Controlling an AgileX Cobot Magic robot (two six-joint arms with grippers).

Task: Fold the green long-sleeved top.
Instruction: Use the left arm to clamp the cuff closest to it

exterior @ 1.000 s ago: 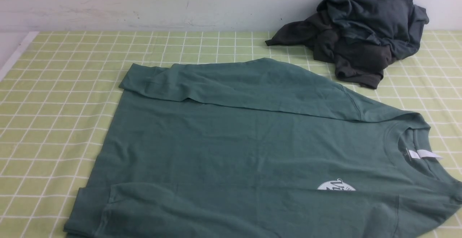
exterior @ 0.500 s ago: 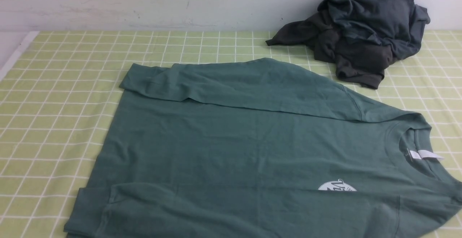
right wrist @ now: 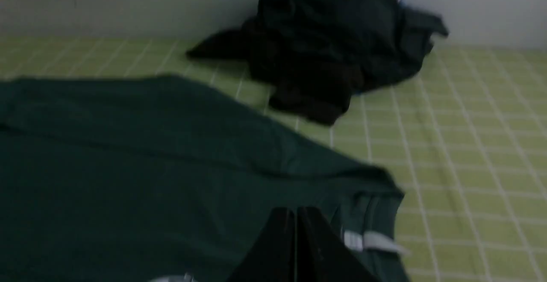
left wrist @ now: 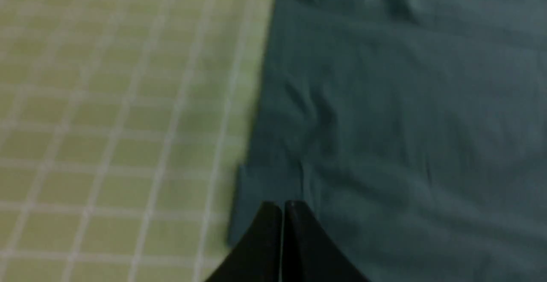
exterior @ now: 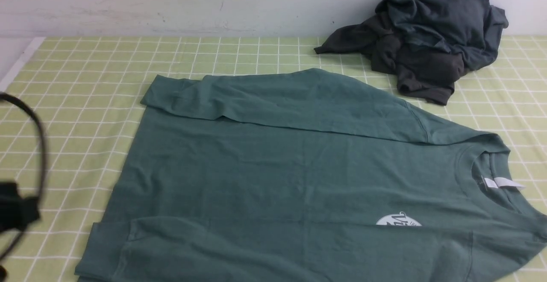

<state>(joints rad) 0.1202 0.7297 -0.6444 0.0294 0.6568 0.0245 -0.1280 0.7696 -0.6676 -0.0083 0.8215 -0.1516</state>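
Wrist views: both jaws pressed together, empty, over the green top point(left wrist: 406, 102).

The left gripper point(left wrist: 283, 208) is pressing its jaws flat together, gripping nothing. The right gripper point(right wrist: 295, 212) is doing likewise, empty. Only a dark piece of the left arm point(exterior: 15, 211) and its looping cable point(exterior: 41, 145) are showing, at the worktop's point(exterior: 77, 81) left edge.

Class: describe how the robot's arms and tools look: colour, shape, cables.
The left tool and right tool are each two plain black wedges tapering to a tip. A thin black cable loops above the left arm's boxy black part.
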